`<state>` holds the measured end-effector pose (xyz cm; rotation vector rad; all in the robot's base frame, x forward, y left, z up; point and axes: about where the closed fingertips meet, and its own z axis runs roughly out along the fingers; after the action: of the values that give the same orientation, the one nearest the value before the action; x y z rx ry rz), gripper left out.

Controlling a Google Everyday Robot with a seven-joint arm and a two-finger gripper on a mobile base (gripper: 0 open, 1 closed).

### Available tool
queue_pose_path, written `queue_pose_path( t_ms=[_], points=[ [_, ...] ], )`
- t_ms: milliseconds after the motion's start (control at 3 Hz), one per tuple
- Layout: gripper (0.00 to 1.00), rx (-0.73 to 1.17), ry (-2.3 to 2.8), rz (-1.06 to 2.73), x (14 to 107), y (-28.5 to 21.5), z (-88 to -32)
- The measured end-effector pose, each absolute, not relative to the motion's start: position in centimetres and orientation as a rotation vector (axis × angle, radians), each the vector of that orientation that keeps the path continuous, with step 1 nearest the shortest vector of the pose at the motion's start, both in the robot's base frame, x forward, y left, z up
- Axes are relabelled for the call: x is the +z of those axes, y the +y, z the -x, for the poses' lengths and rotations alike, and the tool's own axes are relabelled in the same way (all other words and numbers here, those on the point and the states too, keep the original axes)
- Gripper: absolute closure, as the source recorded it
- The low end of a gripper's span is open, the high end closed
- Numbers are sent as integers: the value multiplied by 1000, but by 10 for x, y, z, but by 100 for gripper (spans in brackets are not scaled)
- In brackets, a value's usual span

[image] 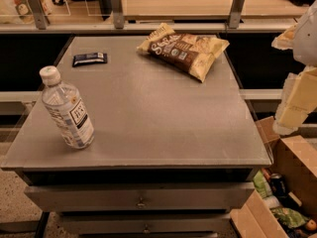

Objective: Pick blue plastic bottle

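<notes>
The blue plastic bottle (67,108) stands upright near the front left corner of the grey table (158,118). It is clear and faintly bluish, with a white screw cap and a white label bearing a dark square mark. My gripper (296,100) is at the right edge of the view, beyond the table's right side and far from the bottle. It shows as pale white and yellowish parts and touches nothing.
A yellow and brown chip bag (183,48) lies at the table's back right. A small dark flat wrapper (89,58) lies at the back left. An open cardboard box (292,182) with cans and packets sits at the lower right. A wooden counter (178,1) runs behind.
</notes>
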<state>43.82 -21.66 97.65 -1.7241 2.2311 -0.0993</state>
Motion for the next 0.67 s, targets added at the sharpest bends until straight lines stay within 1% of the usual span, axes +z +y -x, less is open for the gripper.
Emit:
queue_pose_path(
  t_ms=[333, 667],
  points=[
    [0, -99, 2231, 1724, 977, -217, -438],
    [0, -2, 2156, 1735, 974, -206, -438]
  ],
)
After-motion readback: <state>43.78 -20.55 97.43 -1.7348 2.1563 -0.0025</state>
